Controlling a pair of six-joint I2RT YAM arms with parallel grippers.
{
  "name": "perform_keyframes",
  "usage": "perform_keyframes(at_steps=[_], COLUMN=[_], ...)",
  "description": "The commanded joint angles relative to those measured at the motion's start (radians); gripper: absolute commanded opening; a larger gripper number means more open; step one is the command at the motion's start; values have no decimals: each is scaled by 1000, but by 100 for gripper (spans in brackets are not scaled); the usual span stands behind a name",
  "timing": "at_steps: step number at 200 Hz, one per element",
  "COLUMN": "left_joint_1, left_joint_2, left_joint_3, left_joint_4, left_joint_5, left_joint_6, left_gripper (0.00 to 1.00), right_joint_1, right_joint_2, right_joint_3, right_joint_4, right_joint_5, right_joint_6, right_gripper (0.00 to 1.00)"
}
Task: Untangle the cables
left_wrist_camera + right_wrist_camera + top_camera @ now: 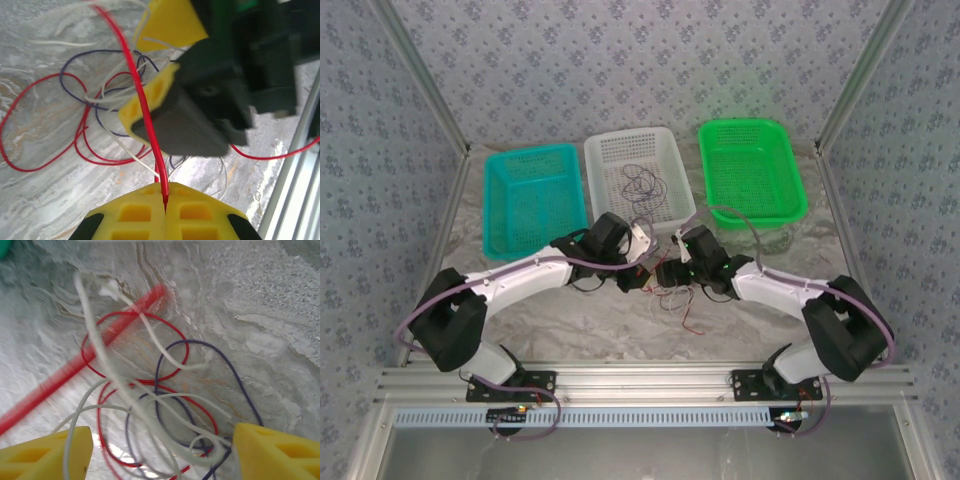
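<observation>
The cables point(682, 303) lie as a loose tangle of red, dark purple and whitish wires on the table between my two grippers. My left gripper point(165, 199) is shut on a red cable point(145, 110), which runs up taut out of its closed yellow fingertips. My right gripper point(160, 455) is open just above the tangle, with white, red and purple loops lying in the wide gap between its yellow fingers point(280, 450). The taut red cable point(75, 371) crosses that view as a blurred diagonal. In the top view the left gripper point(640, 278) and right gripper point(666, 272) are almost touching.
Three baskets stand in a row at the back: teal point(490, 205), white point(592, 190) with thin dark wires point(642, 183) inside, and green point(752, 125). The right gripper's black body point(200, 110) hangs close in front of the left wrist camera. A metal rail point(295, 165) borders the table.
</observation>
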Motion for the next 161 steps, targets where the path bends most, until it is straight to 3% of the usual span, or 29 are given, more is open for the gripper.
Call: perform_keyframes(at_steps=[1, 21, 45, 100, 161], left_joint_1=[-8, -2, 16, 45, 45], left_joint_2=[-42, -64, -112, -261, -373], left_joint_3=[41, 41, 30, -26, -120], left_joint_4=[-51, -63, -58, 15, 203], left_joint_5=[88, 90, 58, -113, -202], left_joint_6=[29, 33, 30, -6, -84], left_gripper=[3, 3, 3, 3, 4], right_joint_1=[-18, -38, -81, -124, -126], right_joint_2=[24, 44, 53, 69, 65], right_joint_3=[15, 25, 10, -7, -14], right_joint_4=[41, -13, -53, -106, -120], right_joint_5=[14, 38, 36, 29, 37], right_joint_6=[18, 58, 106, 137, 146], right_gripper=[55, 30, 22, 19, 19])
